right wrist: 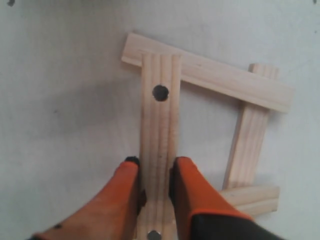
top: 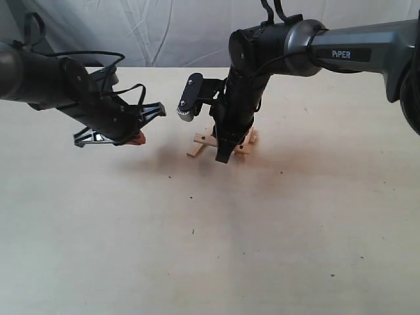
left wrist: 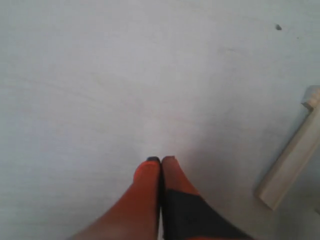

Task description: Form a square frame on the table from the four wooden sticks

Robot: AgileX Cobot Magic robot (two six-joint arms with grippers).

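1. Noted bare table point(top: 197, 262) nearest the exterior camera: pale, matte, with a few tiny dark specks.
2. Found left gripper point(top: 136, 138) further back on the left, off to the side of the sticks. Orange fingertips point(left wrist: 146, 172) pressed together, nothing between them.
3. Logged one light-wood stick point(left wrist: 292, 160) in the left wrist view, lying flat on the table near those fingertips but apart from them.
4. Found right gripper point(top: 223, 156) about level with the left one, at mid-table, pointing down onto the square frame point(top: 202, 140).
5. Checked right wrist view: fingers point(right wrist: 125, 185) set narrow, clamped on both long edges of the holed stick point(right wrist: 160, 125).
6. Traced the frame: far end of the holed stick lying over the cross stick point(right wrist: 220, 80). Cross stick in turn over the side stick point(right wrist: 250, 145). Fourth stick point(right wrist: 255, 197) at the side stick's near end, partly hidden behind a finger.
7. Noted white cloth point(top: 164, 33) beyond the table's far edge.
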